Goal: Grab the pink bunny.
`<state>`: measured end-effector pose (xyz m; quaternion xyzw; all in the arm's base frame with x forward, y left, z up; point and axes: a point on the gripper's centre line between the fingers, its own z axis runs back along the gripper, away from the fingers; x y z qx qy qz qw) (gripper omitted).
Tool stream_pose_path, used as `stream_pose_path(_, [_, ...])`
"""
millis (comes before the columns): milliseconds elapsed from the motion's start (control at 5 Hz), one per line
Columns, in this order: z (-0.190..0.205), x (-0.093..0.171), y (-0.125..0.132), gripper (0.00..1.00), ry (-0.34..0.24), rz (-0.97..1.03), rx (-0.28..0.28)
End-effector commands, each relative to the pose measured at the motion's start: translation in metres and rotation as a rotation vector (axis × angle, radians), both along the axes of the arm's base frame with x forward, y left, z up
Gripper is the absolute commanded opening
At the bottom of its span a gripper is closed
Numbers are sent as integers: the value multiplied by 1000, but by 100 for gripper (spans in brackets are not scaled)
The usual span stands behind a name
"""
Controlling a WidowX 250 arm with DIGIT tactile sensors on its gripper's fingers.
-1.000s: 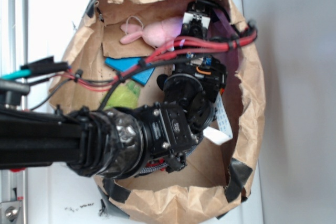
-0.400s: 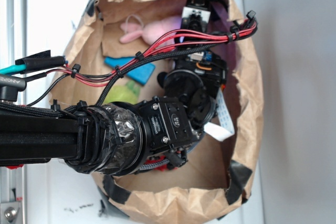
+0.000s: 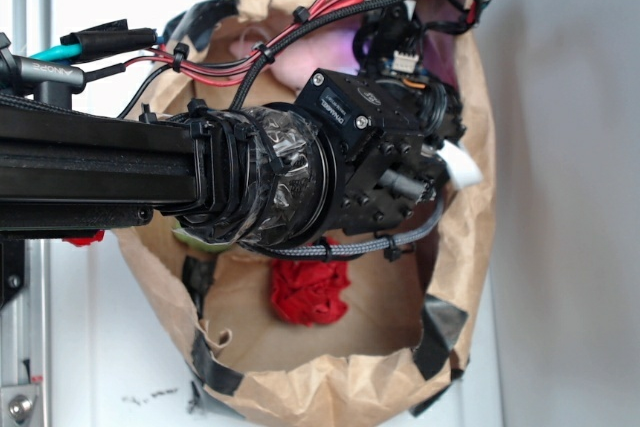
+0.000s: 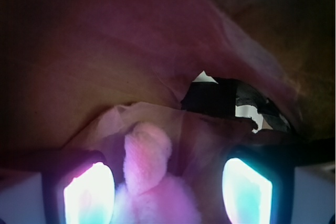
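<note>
Ext view: arm (image 3: 150, 172) is being seen reaching from the left into a brown paper bag (image 3: 470, 247) w/ black tape at the rim. The wrist section w/ crinkled clear wrap is blocking most of the bag's inside. Red + black cables (image 3: 340, 2) are running over the top of the arm toward the bag's far rim.

Pink bunny (image 3: 300, 62) is only being glimpsed there, as pale pink bits near the bag's top edge, behind the cables + wrist. Gripper itself is being hidden by the arm in that view.

Wrist view: gripper (image 4: 168, 184) is being held w/ jaws apart; the two fingers (image 4: 89, 192) are showing at bottom left + bottom right, lit bluish-white. Bunny (image 4: 149, 182) is sitting between them, nearer the left one, w/ a plump pink part sticking up. Contact w/ either finger can't be told. Bag wall + a strip of black tape (image 4: 220, 100) are being seen just behind it.

A red cloth ball (image 3: 310, 292) is lying on the bag floor below the arm. A bit of lime-green toy (image 3: 195, 239) is peeking out under the wrist.
</note>
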<state>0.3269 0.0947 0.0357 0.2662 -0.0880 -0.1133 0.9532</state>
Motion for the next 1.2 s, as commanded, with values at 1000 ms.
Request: stream_pose_path(1000, [55, -14, 39, 100, -20, -5, -248])
